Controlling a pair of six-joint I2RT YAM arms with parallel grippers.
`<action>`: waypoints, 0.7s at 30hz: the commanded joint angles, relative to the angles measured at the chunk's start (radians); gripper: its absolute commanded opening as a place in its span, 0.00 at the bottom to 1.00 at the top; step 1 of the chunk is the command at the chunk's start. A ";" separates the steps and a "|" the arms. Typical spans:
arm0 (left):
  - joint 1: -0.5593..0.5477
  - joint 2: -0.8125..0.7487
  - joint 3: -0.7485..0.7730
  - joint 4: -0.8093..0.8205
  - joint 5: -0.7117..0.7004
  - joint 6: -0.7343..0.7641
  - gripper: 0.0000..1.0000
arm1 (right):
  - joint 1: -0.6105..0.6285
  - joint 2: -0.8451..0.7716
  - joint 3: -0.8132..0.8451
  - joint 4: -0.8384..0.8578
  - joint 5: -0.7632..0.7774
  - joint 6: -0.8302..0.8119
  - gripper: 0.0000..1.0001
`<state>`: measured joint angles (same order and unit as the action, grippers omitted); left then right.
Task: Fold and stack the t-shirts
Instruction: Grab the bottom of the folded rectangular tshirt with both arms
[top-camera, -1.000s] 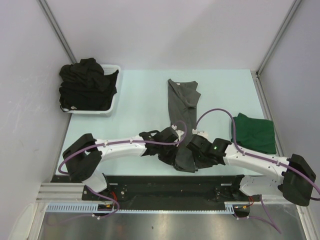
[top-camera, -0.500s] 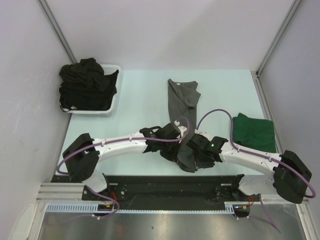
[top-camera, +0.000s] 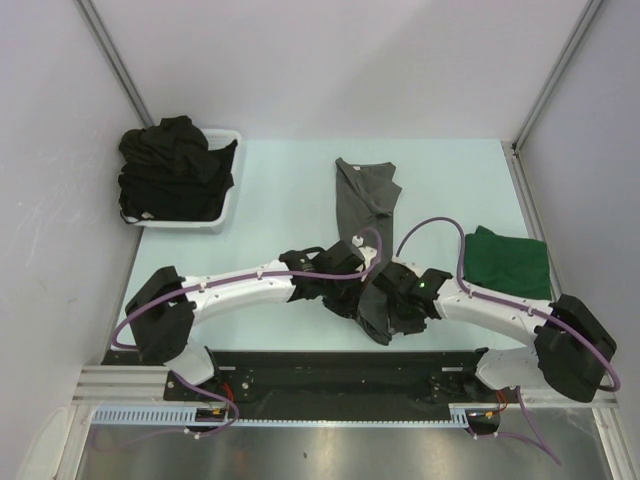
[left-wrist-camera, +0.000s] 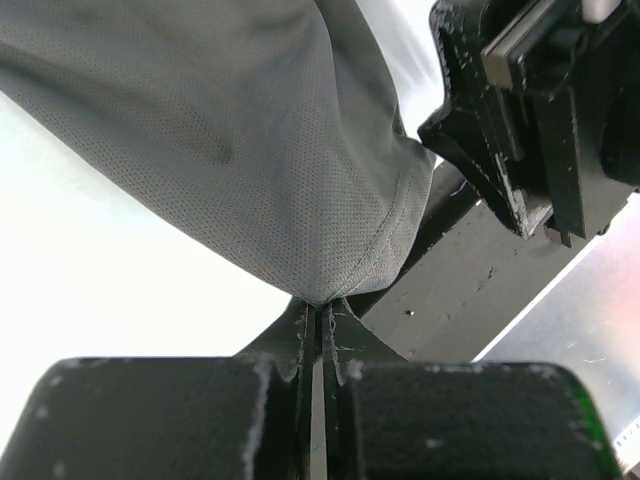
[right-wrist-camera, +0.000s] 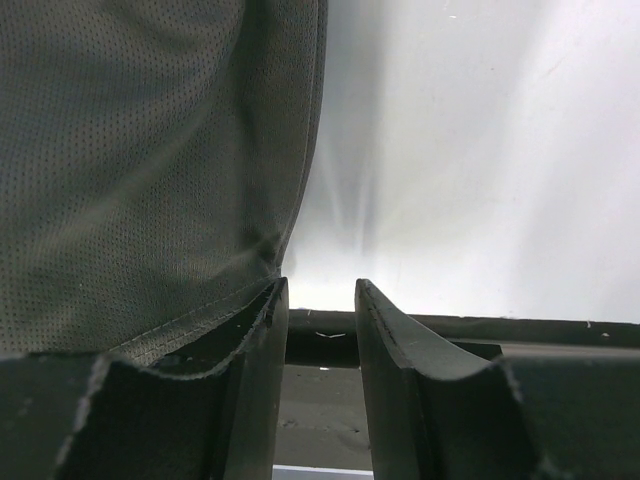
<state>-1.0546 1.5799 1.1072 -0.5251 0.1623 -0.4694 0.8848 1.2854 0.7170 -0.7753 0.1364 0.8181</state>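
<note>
Since a second earlier, the left hand had been raised a little and the right hand (right-wrist-camera: 318, 300) lowered a little, and the two were still held close together over the near end of the charcoal grey t-shirt (top-camera: 362, 200), which had been bunched up between them. The left hand was seen clenched on a corner of the hem, with the cloth fanning out from its pinched fingertips. The right hand was seen released: its fingers stood parted with nothing between them, and the shirt's stitched edge lay against the outer side of its left finger, just to the left of the gap. From both hands the shirt was stretched straight ahead across the table (top-camera: 280, 215), its long axis running away from them toward the far edge. The hem was thus secured on the left side only, and the coming move was judged to turn on the right hand being shifted leftward onto that edge before any fold could be drawn forward along the shirt's length. A green t-shirt (top-camera: 510, 265), already folded, was laid well off to the right of the right hand, and black t-shirts (top-camera: 170, 170) were heaped in a white basket (top-camera: 229, 205) far ahead and left of the left hand.
</note>
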 joint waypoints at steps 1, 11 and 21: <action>-0.004 -0.018 0.043 -0.007 0.000 0.023 0.00 | -0.007 0.012 0.015 0.021 0.005 0.033 0.38; 0.004 -0.006 0.075 -0.029 -0.004 0.040 0.00 | 0.031 -0.182 0.009 0.066 0.068 0.073 0.41; 0.008 -0.003 0.069 -0.035 0.013 0.048 0.00 | -0.033 -0.291 -0.065 0.067 0.040 0.127 0.43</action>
<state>-1.0515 1.5806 1.1454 -0.5594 0.1612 -0.4431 0.8555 0.9852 0.6453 -0.6994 0.1486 0.9043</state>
